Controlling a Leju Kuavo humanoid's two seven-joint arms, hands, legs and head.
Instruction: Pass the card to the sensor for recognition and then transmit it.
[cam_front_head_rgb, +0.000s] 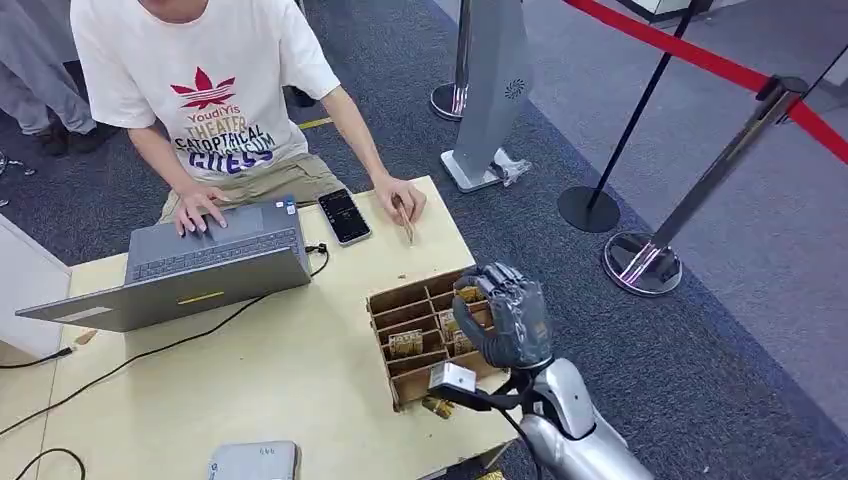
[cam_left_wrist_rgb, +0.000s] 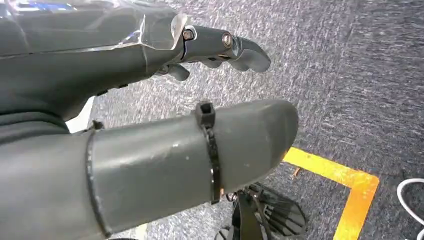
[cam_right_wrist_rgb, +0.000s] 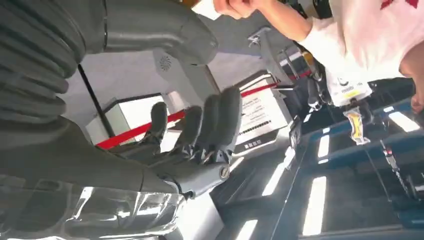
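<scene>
Over the divided box: right hand is raised above the cardboard organiser, palm turned down toward the table, fingers extended, slightly apart and holding nothing. Judged a hover posture ahead of a pick.
Cards: small printed cards stand on edge in the organiser's compartments, presumably so that fingers can pinch an upper edge. One more piece lies on the table against the box's near wall; what it is cannot be told.
Left hand: left hand hangs at the robot's side over grey carpet and a yellow floor line, fingers lightly curled with nothing in them, thumb straight. Judged parked so as not to obstruct the right arm.
Sensor: a flat grey device lies at the near table edge, within reach of both arms; judged the likely reader, not confirmed.
Person: seated at the far side of the table, one hand on a laptop, the other pinching a small card beside a phone. Judged the likely recipient.
Task status: no card is yet taken; recognition and handover are outstanding.
Risk: tight compartments leave little finger room; a neighbouring card could lift too.
</scene>
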